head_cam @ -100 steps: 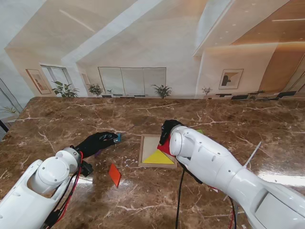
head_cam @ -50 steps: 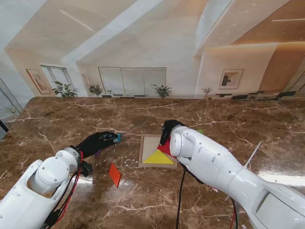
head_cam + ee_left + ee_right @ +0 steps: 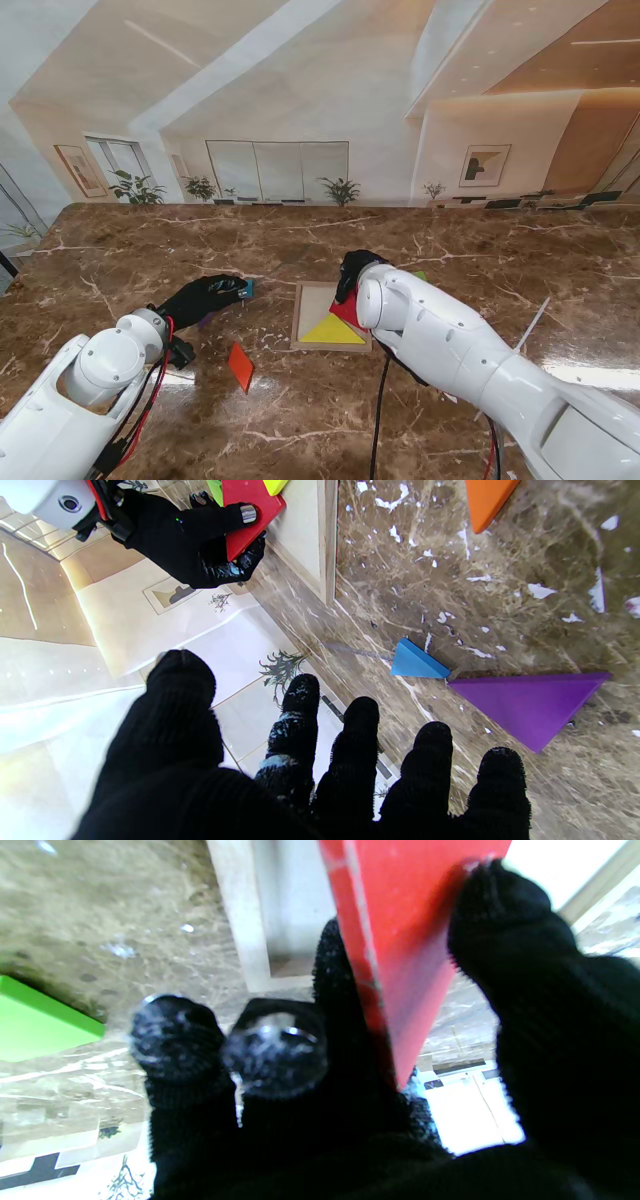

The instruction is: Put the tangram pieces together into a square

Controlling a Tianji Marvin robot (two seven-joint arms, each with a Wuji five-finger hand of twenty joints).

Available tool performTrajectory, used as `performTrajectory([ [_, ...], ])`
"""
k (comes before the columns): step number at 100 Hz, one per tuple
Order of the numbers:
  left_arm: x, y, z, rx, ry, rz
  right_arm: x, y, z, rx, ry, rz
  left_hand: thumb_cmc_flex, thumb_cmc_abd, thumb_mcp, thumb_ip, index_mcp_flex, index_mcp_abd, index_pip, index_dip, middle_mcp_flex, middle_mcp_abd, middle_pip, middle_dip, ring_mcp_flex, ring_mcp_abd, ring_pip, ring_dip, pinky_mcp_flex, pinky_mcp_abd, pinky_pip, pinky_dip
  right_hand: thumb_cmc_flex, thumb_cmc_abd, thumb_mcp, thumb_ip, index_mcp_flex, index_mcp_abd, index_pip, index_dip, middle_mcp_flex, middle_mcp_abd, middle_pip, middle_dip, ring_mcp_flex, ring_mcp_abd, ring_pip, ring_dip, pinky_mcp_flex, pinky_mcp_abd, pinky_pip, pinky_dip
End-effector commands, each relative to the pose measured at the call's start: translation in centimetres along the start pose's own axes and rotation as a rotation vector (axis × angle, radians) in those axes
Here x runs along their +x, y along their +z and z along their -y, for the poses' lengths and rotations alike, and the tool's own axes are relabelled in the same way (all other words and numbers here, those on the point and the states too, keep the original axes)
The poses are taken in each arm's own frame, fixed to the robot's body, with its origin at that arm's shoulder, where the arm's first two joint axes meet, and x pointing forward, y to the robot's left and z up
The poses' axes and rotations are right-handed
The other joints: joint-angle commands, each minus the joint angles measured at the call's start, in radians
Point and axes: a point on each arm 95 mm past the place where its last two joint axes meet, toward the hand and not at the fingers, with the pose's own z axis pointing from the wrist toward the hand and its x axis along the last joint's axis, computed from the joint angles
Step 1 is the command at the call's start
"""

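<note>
Tangram pieces lie partly in a shallow wooden tray point(image 3: 305, 318) at the middle of the brown marble table point(image 3: 480, 270) and partly loose around it. Right hand point(image 3: 352, 272), gloved in black, sits at the tray's 1 o'clock corner and is closed on the red triangle point(image 3: 347, 309): the right wrist view shows the thumb on one face and fingers point(image 3: 345, 990) on the other, with the piece tilted on edge over the tray's rim. Yellow triangle point(image 3: 333, 330) lies flat in the tray, nearest me, touching the red piece. Green piece point(image 3: 419, 275) lies on the table just outside the tray at about 2 o'clock from it, near the right hand. Left hand point(image 3: 205, 296) is at 9 o'clock from the tray, well apart from it, fingers spread and holding nothing; its fingertips point(image 3: 302, 690) hover over the table. Blue triangle point(image 3: 415, 661) lies just beyond those fingertips, and a purple triangle point(image 3: 530, 702) lies beside it, corners almost touching. Orange piece point(image 3: 240, 366) rests on the table at 7 o'clock from the tray, nearer to me than the left hand.
</note>
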Motion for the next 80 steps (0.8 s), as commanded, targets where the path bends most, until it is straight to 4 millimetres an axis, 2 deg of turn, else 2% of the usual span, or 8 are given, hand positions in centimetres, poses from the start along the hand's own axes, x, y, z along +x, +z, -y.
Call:
performTrajectory([
  [1,-0.25,0.01,-0.27,-0.004,-0.002,0.003,-0.07,-0.16,0.57,0.024,0.001,-0.004,0.040,0.033,-0.026,0.021,0.015,-0.012,-0.008,-0.021,0.025,0.003,0.000,-0.003,0.001,-0.013,-0.020,-0.009,-0.006,-0.015,-0.028,0.025,-0.056,0.016,0.028,0.026,-0.003,0.031,-0.017,0.002,0.078,0.001,0.005,0.014,-0.023,-0.053,0.027,-0.008,-0.006,0.020,0.055,0.019],
  [33,-0.28,0.03,-0.26,-0.002,-0.005,-0.001,-0.02,-0.58,0.49,0.017,-0.006,-0.013,0.039,0.032,-0.027,0.021,0.015,-0.013,-0.008,-0.021,0.025,0.005,0.000,-0.003,0.000,-0.013,-0.020,-0.009,-0.005,-0.016,-0.028,0.025,-0.067,0.024,0.026,0.066,-0.057,0.060,-0.088,-0.020,0.075,0.009,-0.007,0.020,-0.023,-0.044,0.024,-0.010,-0.018,0.030,0.053,0.024],
  [51,-0.27,0.06,-0.26,0.001,-0.004,-0.005,-0.01,-0.78,0.39,0.015,0.007,-0.021,0.039,0.032,-0.026,0.021,0.016,-0.013,-0.008,-0.021,0.025,0.004,0.000,-0.003,0.001,-0.012,-0.020,-0.009,-0.005,-0.015,-0.028,0.025,-0.077,0.023,0.022,0.078,-0.068,0.031,-0.105,-0.036,0.075,0.004,-0.010,0.025,-0.023,-0.043,0.023,-0.010,-0.019,0.030,0.053,0.027],
  [66,-0.30,0.07,-0.28,-0.001,-0.005,-0.005,-0.10,-0.94,0.34,0.009,0.014,-0.026,0.039,0.032,-0.026,0.021,0.014,-0.013,-0.008,-0.021,0.024,0.003,-0.001,-0.003,0.001,-0.012,-0.020,-0.009,-0.005,-0.015,-0.028,0.025,-0.093,0.013,0.019,0.103,-0.077,-0.024,-0.124,-0.050,0.074,0.004,-0.015,0.031,-0.023,-0.043,0.023,-0.010,-0.019,0.030,0.052,0.028],
  [80,-0.29,0.09,-0.28,-0.002,-0.006,-0.004,-0.20,-0.86,0.42,0.006,0.013,-0.031,0.039,0.032,-0.026,0.021,0.015,-0.014,-0.008,-0.021,0.025,0.004,-0.001,-0.003,0.001,-0.013,-0.020,-0.009,-0.005,-0.015,-0.028,0.025,-0.102,0.013,0.014,0.106,-0.079,-0.027,-0.131,-0.055,0.073,0.006,-0.017,0.033,-0.023,-0.044,0.021,-0.011,-0.020,0.029,0.051,0.028],
])
